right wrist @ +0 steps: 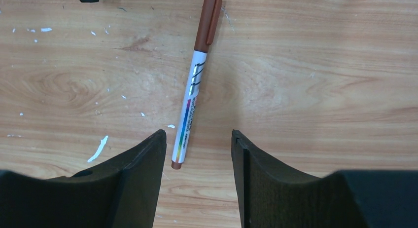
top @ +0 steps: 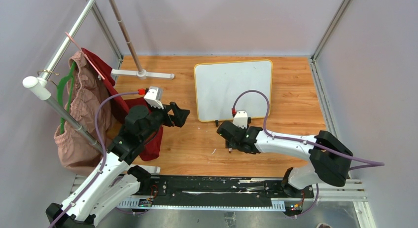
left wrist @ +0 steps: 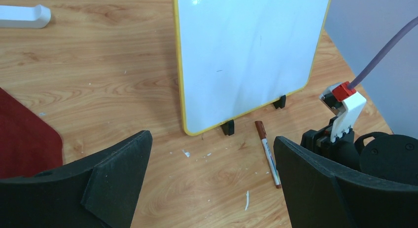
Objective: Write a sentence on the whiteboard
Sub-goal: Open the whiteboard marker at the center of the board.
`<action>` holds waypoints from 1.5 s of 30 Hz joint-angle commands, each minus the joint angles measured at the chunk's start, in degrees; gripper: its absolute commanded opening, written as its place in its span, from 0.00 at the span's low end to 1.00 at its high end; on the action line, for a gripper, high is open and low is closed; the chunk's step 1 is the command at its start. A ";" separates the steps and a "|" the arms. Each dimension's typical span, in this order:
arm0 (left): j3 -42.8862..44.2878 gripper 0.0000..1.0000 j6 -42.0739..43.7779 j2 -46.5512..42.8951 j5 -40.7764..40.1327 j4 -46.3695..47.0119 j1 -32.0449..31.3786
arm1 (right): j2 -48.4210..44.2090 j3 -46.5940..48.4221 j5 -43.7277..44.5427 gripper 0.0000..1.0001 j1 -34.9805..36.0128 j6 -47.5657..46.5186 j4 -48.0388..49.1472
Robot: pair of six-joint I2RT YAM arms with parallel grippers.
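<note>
The whiteboard (top: 232,87) with its yellow-orange rim stands on the wooden table at the back middle. It also shows in the left wrist view (left wrist: 246,55). Its face is blank and no sentence shows on it. A brown-capped white marker (right wrist: 193,85) lies on the table just in front of the board's black clip feet, and the left wrist view (left wrist: 267,154) shows it too. My right gripper (right wrist: 197,134) is open and hovers over the marker's rear end, which lies between the fingertips, untouched. My left gripper (left wrist: 212,137) is open and empty, to the left of the board (top: 180,114).
A red cloth (top: 148,139) lies under my left arm. A pink garment (top: 81,109) hangs on a rack at the left. The rack's white foot (top: 143,74) and pole stand at the back left. White flecks (right wrist: 98,148) dot the wood.
</note>
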 commanded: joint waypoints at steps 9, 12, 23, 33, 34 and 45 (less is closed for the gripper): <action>0.30 1.00 0.18 -0.47 -0.69 0.26 -0.21 | 6.70 2.36 0.69 0.46 -1.23 4.97 -0.32; 0.35 1.00 0.26 -0.56 -0.64 0.26 -0.21 | 8.34 3.00 0.27 0.43 -1.31 4.51 -0.20; 0.29 1.00 0.26 -0.65 -0.69 0.09 -0.21 | 9.51 -0.70 -2.46 0.16 -2.55 4.08 0.73; -2.12 1.00 -4.59 -1.75 -3.97 3.49 -0.22 | -9.95 -7.67 -4.46 0.00 3.45 -9.42 4.17; -2.50 1.00 -5.48 -2.17 -3.59 4.69 -0.29 | -12.79 -7.76 -3.48 0.00 5.55 -11.80 4.18; 0.50 1.00 -15.67 1.74 20.57 13.69 -1.52 | -39.09 -12.54 -4.60 0.00 14.41 -26.47 13.14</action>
